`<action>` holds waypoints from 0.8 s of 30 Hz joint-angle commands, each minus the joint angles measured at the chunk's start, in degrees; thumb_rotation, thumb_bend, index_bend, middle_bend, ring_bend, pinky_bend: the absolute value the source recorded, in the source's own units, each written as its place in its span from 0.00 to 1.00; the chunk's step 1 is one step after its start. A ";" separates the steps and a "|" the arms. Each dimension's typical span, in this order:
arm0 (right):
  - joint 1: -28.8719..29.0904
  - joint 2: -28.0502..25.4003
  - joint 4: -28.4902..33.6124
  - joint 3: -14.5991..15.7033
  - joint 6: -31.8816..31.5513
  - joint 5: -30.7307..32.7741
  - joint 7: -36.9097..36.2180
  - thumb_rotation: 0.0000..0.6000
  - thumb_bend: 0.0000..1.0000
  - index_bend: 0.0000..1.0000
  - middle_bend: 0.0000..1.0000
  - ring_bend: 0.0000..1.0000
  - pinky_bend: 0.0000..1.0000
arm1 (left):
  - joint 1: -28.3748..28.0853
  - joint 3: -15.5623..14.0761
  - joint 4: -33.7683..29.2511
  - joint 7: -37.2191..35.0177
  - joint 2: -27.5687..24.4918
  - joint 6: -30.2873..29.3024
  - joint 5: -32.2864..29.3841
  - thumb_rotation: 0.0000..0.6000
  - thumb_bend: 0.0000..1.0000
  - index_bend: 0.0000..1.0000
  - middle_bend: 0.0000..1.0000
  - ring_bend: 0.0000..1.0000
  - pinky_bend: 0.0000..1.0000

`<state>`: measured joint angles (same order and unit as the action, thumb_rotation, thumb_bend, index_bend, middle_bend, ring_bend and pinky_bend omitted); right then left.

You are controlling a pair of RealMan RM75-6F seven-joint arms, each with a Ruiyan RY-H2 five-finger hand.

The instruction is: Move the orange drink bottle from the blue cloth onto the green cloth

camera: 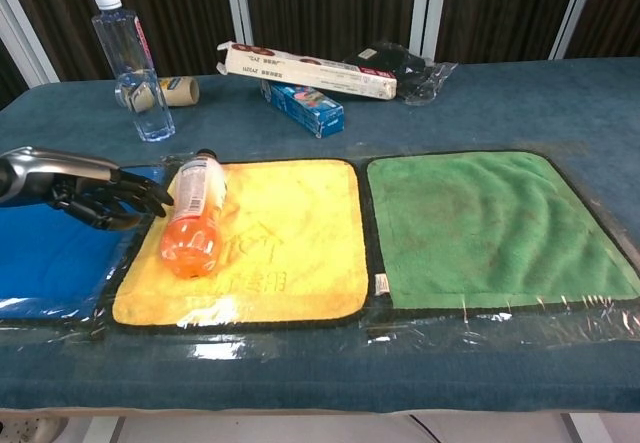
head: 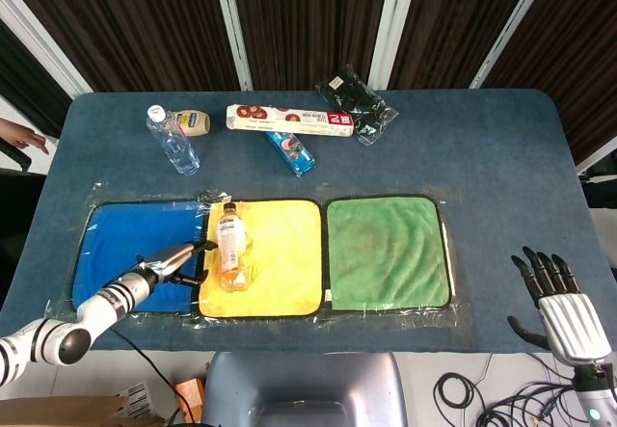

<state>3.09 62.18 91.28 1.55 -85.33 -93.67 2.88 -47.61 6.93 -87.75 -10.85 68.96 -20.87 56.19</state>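
- Hovering off the near right corner of the table (head: 501, 157), right hand (head: 559, 304) empty, fingers straight and slightly spread, seen only in the head view.
- Lay flat in a row along the near edge under clear film: blue cloth (head: 116, 244), yellow cloth (head: 280, 253), green cloth (head: 386, 251), left to right.
- Reached in low over the blue cloth, left hand (camera: 105, 195), fingers (camera: 140, 191) loosely curled and apart, gripping nothing, tips just beside the orange drink bottle (camera: 192, 216); could not tell whether touching.
- Lay on its side on the left part of the yellow cloth, orange drink bottle, cap toward the far side, well apart from the green cloth.
- Stood upright farther back on the left, clear water bottle (camera: 133, 63), with a small tan jar (head: 193, 120) lying just beside it.
- Lay near the far middle, long white box (head: 289, 120), resting partly over a blue packet (head: 290, 152).
- Sat at the box's right end, black item in a clear bag (head: 359, 101).
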 commanded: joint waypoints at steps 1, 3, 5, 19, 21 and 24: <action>0.11 0.00 0.01 -0.01 0.23 0.05 0.03 1.00 0.18 0.00 0.00 0.00 0.00 | 0.06 1.08 0.71 -1.42 0.94 0.27 1.44 0.66 0.52 0.14 0.14 0.08 0.12; 0.16 -0.02 0.04 -0.02 0.34 0.09 0.04 1.00 0.18 0.00 0.00 0.00 0.00 | 0.02 1.60 1.43 -2.46 1.50 0.98 2.16 0.66 0.53 0.15 0.14 0.07 0.12; 0.15 -0.05 0.07 -0.07 0.34 0.18 -0.01 1.00 0.18 0.00 0.00 0.00 0.00 | -0.14 2.24 2.39 -3.68 2.25 1.96 2.98 0.66 0.53 0.15 0.14 0.07 0.12; 0.13 -0.32 0.04 -0.19 0.33 0.46 -0.70 1.00 0.18 0.00 0.00 0.00 0.00 | 2.56 9.72 4.37 -16.22 6.70 5.61 15.89 0.66 0.58 0.19 0.19 0.07 0.12; 0.09 -0.40 -0.01 -0.21 0.28 0.50 -0.89 1.00 0.18 0.00 0.00 0.00 0.00 | 2.84 10.25 4.40 -18.17 7.16 5.44 17.96 0.66 0.59 0.19 0.19 0.07 0.12; 0.07 -0.46 -0.02 -0.18 0.26 0.46 -1.04 1.00 0.18 0.00 0.00 0.00 0.00 | 3.08 10.58 4.50 -21.15 8.07 4.57 21.05 0.67 0.59 0.19 0.19 0.07 0.12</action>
<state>3.17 61.73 91.26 1.36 -85.07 -93.19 1.86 -44.90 16.97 -83.42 -30.17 76.21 -15.79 75.38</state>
